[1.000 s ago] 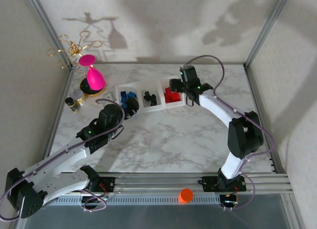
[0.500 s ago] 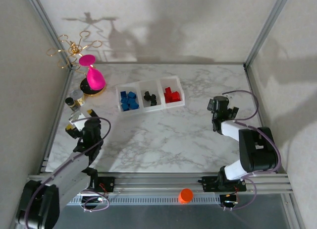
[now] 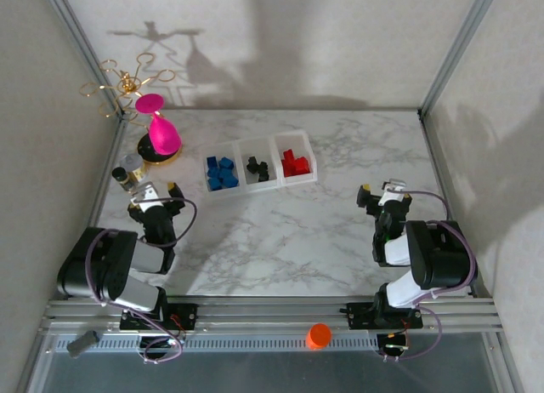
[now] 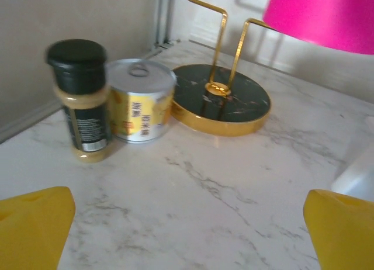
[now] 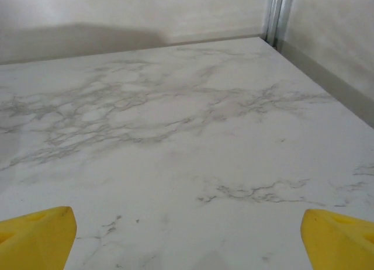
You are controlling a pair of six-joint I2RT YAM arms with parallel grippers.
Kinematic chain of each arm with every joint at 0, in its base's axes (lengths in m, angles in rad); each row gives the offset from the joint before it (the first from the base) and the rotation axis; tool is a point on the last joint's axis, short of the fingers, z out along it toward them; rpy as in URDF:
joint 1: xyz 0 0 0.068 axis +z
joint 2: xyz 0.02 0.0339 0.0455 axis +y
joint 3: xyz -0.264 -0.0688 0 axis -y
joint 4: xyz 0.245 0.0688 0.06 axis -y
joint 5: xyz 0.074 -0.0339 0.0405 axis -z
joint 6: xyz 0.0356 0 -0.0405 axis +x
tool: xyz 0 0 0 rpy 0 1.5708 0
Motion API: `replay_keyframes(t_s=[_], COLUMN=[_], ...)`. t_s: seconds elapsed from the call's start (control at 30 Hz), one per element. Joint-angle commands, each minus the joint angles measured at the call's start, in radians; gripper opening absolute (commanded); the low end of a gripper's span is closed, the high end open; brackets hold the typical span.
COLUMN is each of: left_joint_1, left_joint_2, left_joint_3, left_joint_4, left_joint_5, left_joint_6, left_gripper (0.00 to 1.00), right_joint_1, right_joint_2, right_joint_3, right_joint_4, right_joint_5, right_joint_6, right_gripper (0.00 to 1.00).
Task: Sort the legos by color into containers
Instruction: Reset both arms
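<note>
Though near left gripper [image 3: 156, 191], jar [image 4: 82, 100], can [image 4: 140, 106].

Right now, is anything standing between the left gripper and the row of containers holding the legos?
Nothing visible does. In the top view, bare marble table lies between the open left gripper and the containers. The spice jar, tin can and pink goblet stand off to the left of that line.
</note>
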Motion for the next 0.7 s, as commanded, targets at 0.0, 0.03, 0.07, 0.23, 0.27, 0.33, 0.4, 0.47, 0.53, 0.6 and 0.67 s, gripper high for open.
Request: replay_keyframes(t_s=[0.0,0.03,0.07,0.23,0.27,0.33,0.4,0.47,0.53,0.6,0.67], left_joint_1=[-0.009,-0.011,-0.014,-0.013,-0.014,-0.014,-0.015,-0.015,-0.014,-0.015,-0.015], left_joint_2=[0.036,0.04,0.05,0.041,0.037,0.038,0.039,0.039,0.038,0.037,0.038], left_joint_3=[0.073,0.069,0.065,0.069,0.072,0.072,0.07,0.071,0.072,0.07,0.07], left_joint_4=[0.044,0.058,0.092,0.068,0.055,0.061,0.061,0.059,0.058,0.058,0.059], left_joint_5=[0.057,0.057,0.05,0.05,0.051,0.049,0.05,0.05,0.051,0.051,0.052], left_joint_6=[0.041,0.042,0.047,0.045,0.043,0.045,0.044,0.044,0.043,0.043,0.043], left_gripper=[1.0,0.99,0.99,0.99,1.0,1.0,0.99,0.99,0.99,0.99,0.99], right_joint_1=[-0.005,-0.004,-0.002,-0.001,0.0,-0.001,0.0,-0.001,-0.001,-0.002,-0.002], right_joint_2=[-0.001,0.007,0.003,0.002,0.004,0.003,0.004,0.005,0.005,0.005,0.005], right_joint_3=[0.035,0.028,0.028,0.032,0.032,0.032,0.031,0.035,0.037,0.036,0.033], right_joint_4=[0.069,0.096,0.088,0.082,0.084,0.082,0.083,0.076,0.074,0.075,0.083], right_joint_5=[-0.038,-0.034,-0.029,-0.032,-0.031,-0.032,-0.032,-0.034,-0.036,-0.036,-0.036], right_joint_6=[-0.017,-0.022,-0.023,-0.022,-0.022,-0.022,-0.022,-0.023,-0.023,-0.021,-0.023], right_gripper=[0.99,0.99,0.99,0.99,0.99,0.99,0.99,0.99,0.99,0.99,0.99])
